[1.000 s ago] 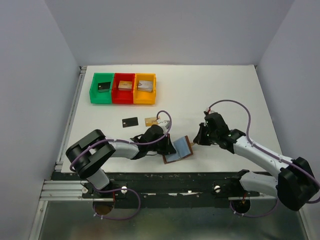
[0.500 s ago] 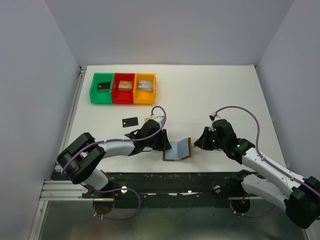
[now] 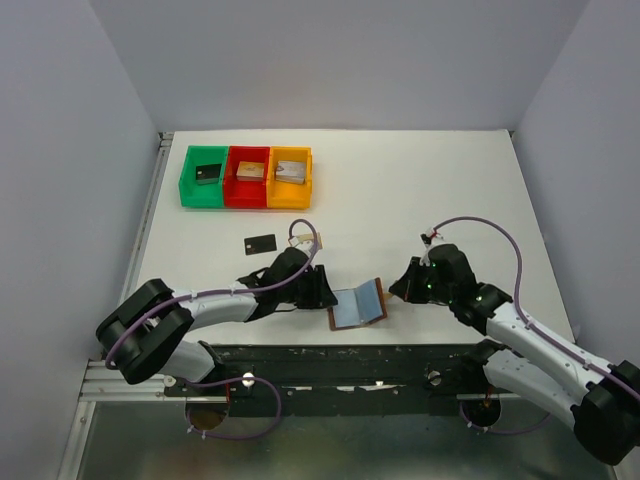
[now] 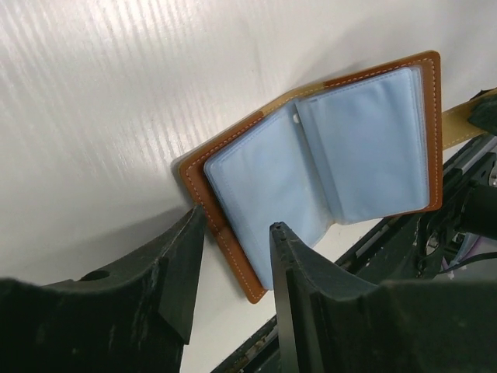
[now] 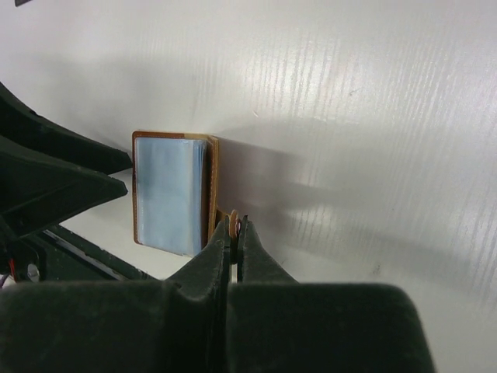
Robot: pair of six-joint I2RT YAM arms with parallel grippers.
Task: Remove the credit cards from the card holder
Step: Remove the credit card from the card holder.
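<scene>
Nearest the arms' bases, one brown leather card holder [image 3: 357, 304] lay open on the white worktop [image 3: 450, 190], close to its near edge, between the two claws. Its two leaves were spread with the pale blue inner pockets facing up, the right leaf tilted up off the surface. No card could be made out in those pockets.

The left claw [image 3: 320, 288] sat just beside the holder's left leaf. In the left wrist view its two fingers [image 4: 182, 264] stood partly apart with the leaf's brown corner between them, and they gripped nothing. The right claw [image 3: 399, 287] was at the holder's right side, its two fingers pressed together on the thin brown tab strap [image 5: 233, 221] that stuck out from the holder.

Farther back, two cards lay flat on the worktop, well apart from the holder: one black card [image 3: 260, 243] and, just to its right, one gold card [image 3: 298, 238] partly hidden under the left arm's cable [image 3: 318, 240].

At the far left stood three plastic bins in a touching row: one green bin [image 3: 188, 180], one red bin [image 3: 233, 180] and one orange bin [image 3: 305, 180]. Each held one small block [image 3: 207, 174].
</scene>
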